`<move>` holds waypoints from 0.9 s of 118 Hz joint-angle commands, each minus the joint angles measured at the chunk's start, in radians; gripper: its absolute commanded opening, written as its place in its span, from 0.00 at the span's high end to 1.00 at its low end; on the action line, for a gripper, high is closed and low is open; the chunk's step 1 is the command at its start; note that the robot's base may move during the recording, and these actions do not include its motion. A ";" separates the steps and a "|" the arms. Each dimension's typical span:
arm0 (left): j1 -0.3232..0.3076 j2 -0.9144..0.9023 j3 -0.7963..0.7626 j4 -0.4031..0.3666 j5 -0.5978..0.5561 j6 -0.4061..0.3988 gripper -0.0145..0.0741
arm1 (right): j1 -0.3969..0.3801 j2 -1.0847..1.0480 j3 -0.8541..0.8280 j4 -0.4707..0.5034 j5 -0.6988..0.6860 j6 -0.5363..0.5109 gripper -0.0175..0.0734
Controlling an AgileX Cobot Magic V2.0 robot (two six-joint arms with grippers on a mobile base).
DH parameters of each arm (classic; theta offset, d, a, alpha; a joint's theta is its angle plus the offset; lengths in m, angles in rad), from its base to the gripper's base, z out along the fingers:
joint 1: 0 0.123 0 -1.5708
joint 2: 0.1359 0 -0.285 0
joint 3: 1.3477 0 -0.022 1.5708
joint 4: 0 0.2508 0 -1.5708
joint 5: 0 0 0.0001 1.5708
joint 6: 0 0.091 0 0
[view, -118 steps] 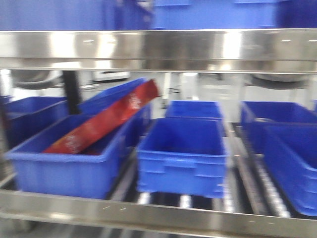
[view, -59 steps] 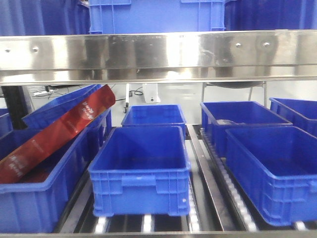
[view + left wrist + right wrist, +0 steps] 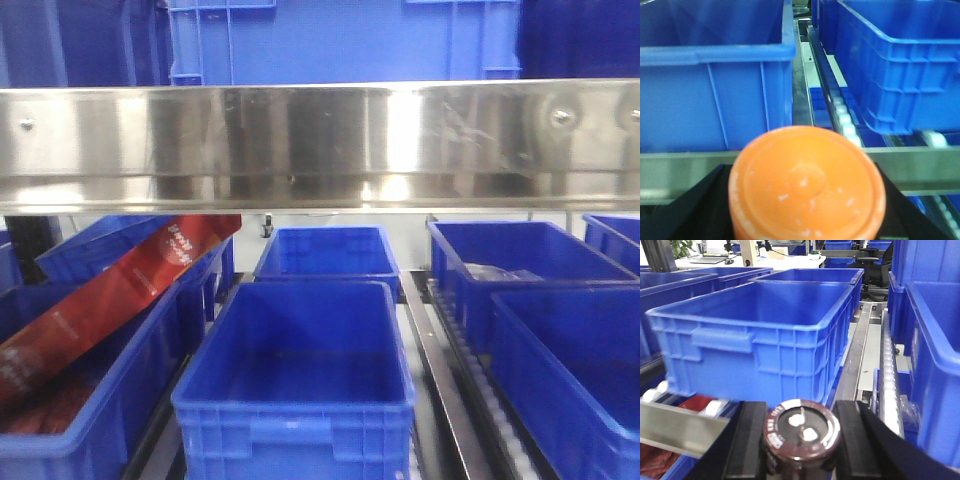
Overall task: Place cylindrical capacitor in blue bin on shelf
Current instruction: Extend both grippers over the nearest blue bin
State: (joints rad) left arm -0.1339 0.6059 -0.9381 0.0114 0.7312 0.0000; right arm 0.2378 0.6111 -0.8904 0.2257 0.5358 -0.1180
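Steel shelf holding blue bins. Left claw closed around the orange capacitor, low before the nearest bin; it likely needs lifting above the rim before release. Right claw clamps a dark can.

On the shelf, the centre bin sits directly before a second bin. A long packet leans in the left bin. Three more bins stand right.
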 commanded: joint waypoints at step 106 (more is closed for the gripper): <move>0.000 -0.003 -0.004 -0.003 -0.022 0.000 0.96 | 0.003 -0.005 -0.007 -0.003 -0.027 -0.002 0.98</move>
State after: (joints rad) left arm -0.1339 0.6059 -0.9381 0.0114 0.7312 0.0000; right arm 0.2378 0.6111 -0.8904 0.2257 0.5358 -0.1160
